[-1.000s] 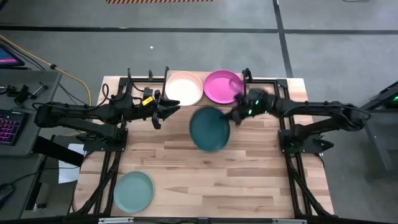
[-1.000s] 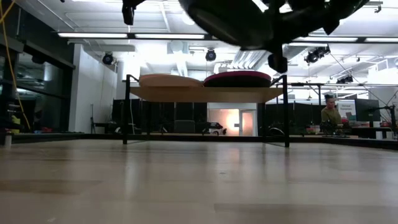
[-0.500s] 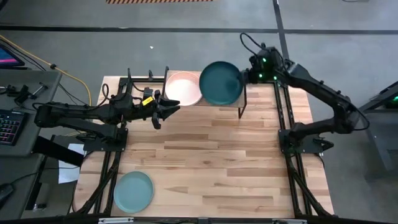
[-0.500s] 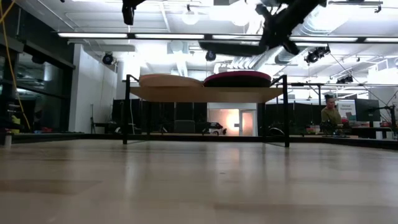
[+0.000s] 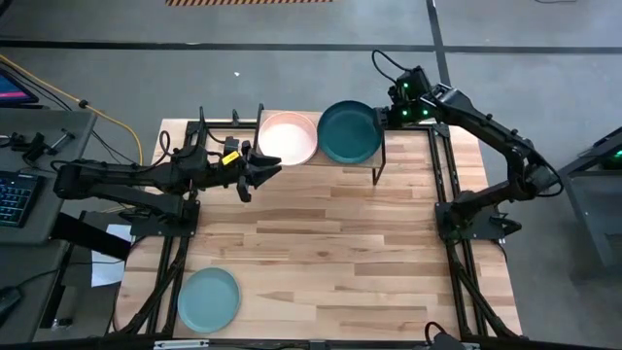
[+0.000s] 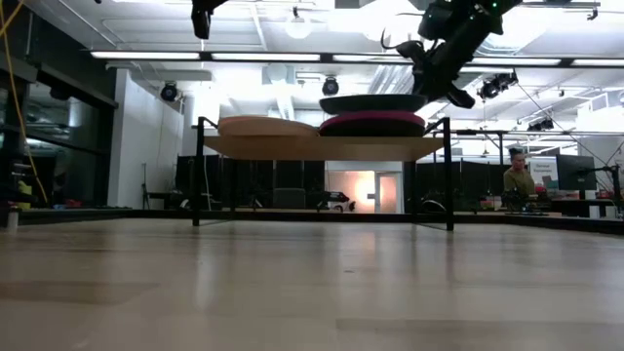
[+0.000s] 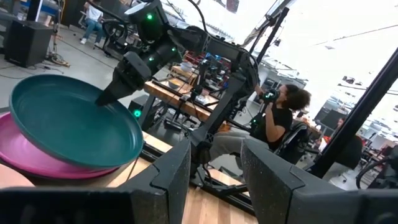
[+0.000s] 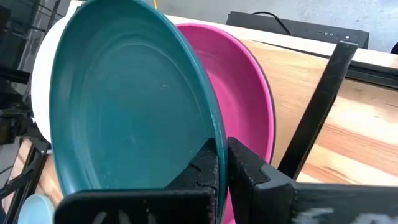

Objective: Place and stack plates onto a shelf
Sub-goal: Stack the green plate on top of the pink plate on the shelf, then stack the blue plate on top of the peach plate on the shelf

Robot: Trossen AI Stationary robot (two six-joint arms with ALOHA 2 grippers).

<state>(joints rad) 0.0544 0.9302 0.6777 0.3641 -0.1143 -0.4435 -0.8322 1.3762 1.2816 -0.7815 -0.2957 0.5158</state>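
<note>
The dark teal plate point(image 5: 348, 131) is over the magenta pink plate point(image 6: 373, 124), which lies on the right half of the shelf point(image 6: 292, 146) at the table's far edge. My right gripper point(image 5: 382, 118) is shut on the teal plate. The peach plate point(image 5: 288, 138) lies on the shelf's left half. The pale blue-green plate point(image 5: 208, 298) lies flat on the table near its front left corner. My left gripper point(image 5: 264, 168) is open and empty, just left of the shelf's near edge. My right gripper pinches the teal plate's rim point(image 8: 214, 134) between its two fingers, on the plate's right side. The fingers point(image 6: 421, 83) slant down from the table's far right. The plate is nearly level just above the magenta plate; whether the two touch, I cannot tell.
The shelf's black legs point(image 5: 377, 160) stand at its corners. Black frames run along the table's left and right edges point(image 5: 447, 194). The wood tabletop point(image 5: 330, 253) lies bare in the middle. A person point(image 6: 517, 175) sits in the room beyond the table.
My right gripper has carried the teal plate from above the table's middle toward the far edge, over the shelf, and then down over the magenta plate. The plate has turned from tilted to nearly level. My left gripper has kept still.
</note>
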